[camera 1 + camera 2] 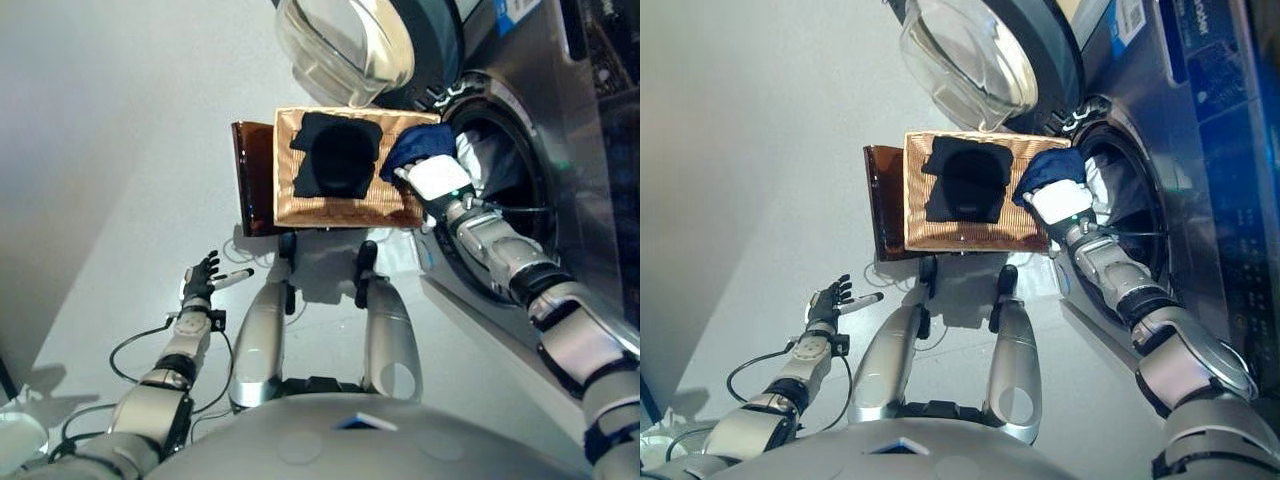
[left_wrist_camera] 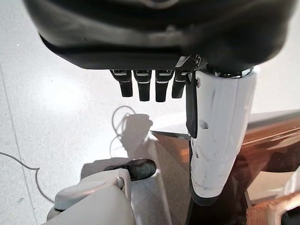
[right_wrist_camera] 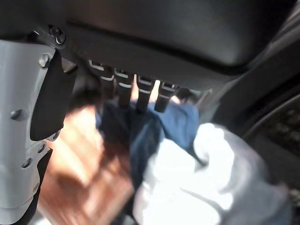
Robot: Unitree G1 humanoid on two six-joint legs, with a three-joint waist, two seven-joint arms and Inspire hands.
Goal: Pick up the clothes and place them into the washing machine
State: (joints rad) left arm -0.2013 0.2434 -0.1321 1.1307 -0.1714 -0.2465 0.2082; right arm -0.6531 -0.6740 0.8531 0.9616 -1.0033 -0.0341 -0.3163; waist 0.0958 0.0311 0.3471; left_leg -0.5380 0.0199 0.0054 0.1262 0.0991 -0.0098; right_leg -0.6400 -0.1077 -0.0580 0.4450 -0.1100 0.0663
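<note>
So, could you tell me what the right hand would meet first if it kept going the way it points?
Probably the blue garment at the basket's corner; the right hand already seems on it.

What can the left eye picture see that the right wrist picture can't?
Of the two, only the left eye view shows the black garment lying on the tan basket, the washer's open glass door, and the left hand held open over the floor. Only the right wrist view shows the right hand's fingers close up. Both show the blue cloth and white cloth by the right hand.
</note>
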